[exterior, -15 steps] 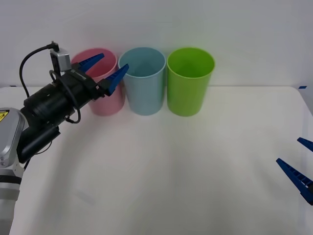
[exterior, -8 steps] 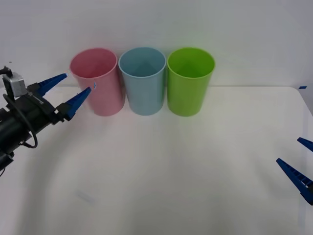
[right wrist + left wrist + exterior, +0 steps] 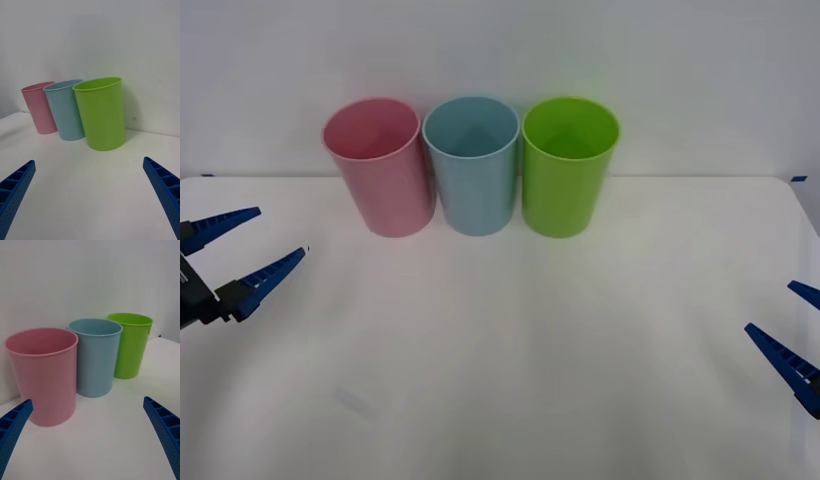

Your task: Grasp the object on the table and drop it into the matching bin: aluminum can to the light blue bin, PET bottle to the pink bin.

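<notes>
The aluminum can and any PET bottle are out of view. On the white table (image 3: 510, 340), the pink bin (image 3: 380, 170) and the light blue bin (image 3: 473, 170) stand side by side at the back. My left gripper (image 3: 278, 232) hovers open and holds nothing at the table's left edge, well left of and nearer than the pink bin. Its wrist view faces the pink bin (image 3: 45, 378) and light blue bin (image 3: 95, 360) between the open left gripper (image 3: 88, 401) fingers. My right gripper (image 3: 770, 307) rests open at the right edge, far from the bins.
A lime green bin (image 3: 568, 170) stands right of the light blue one, touching or nearly touching it. The right wrist view shows this green bin (image 3: 103, 116) nearest, then the light blue bin (image 3: 65, 112) and the pink bin (image 3: 39, 108). A plain wall rises behind the bins.
My left arm has pulled back from above the pink and light blue bins, down and left to the table's left edge, its gripper open throughout. The right arm has not moved.
</notes>
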